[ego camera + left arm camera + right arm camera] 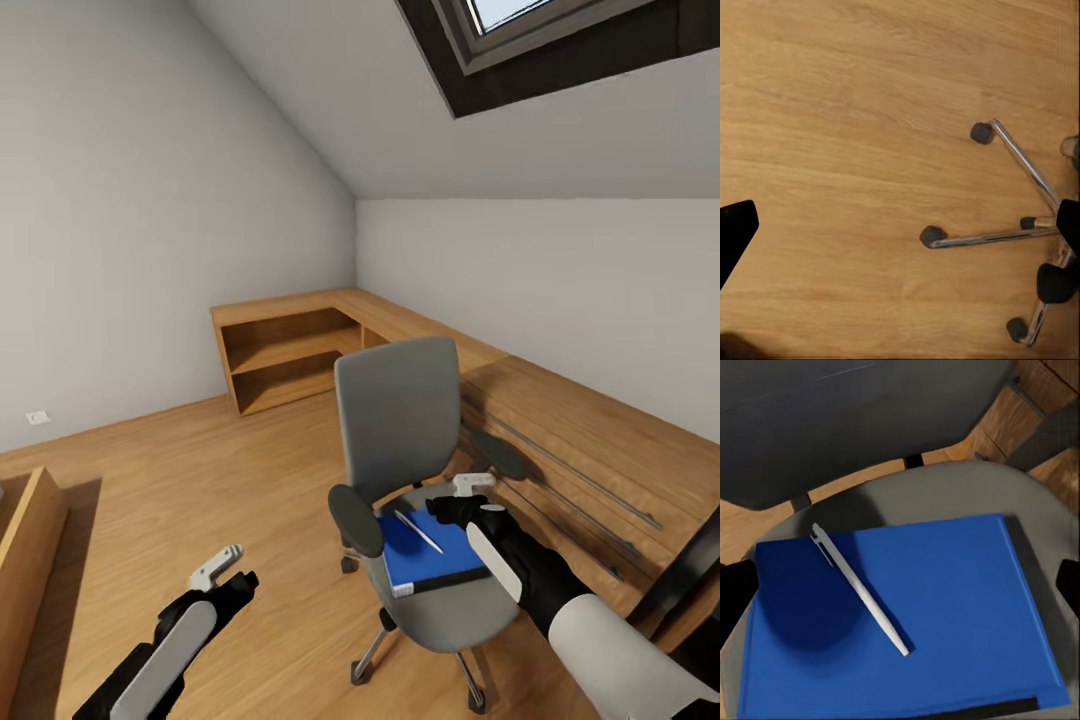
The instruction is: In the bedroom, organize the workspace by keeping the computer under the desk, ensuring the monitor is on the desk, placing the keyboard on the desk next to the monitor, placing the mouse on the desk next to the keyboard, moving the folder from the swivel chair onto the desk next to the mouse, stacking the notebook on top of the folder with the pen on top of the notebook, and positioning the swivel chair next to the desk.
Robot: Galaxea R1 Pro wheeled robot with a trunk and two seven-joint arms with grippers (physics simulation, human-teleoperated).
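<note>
The grey swivel chair (400,420) stands on the wooden floor in the middle of the head view. On its seat lies the blue folder (425,558) (945,607) with the whitish pen (418,531) (859,589) slanted across it. My right gripper (470,497) hovers open just above the folder's far right part; its dark fingertips (735,592) straddle the folder without touching it. My left gripper (227,573) is open over bare floor left of the chair, looking down on the chrome star base (1020,225). The notebook, desk, computer, monitor, keyboard and mouse are out of view.
A low wooden L-shaped shelf unit (290,350) fills the far corner and runs along the right wall as a wooden platform (600,440). A wooden furniture edge (30,530) sits at the left. A dark slab (690,570) shows at the lower right. Open floor lies left of the chair.
</note>
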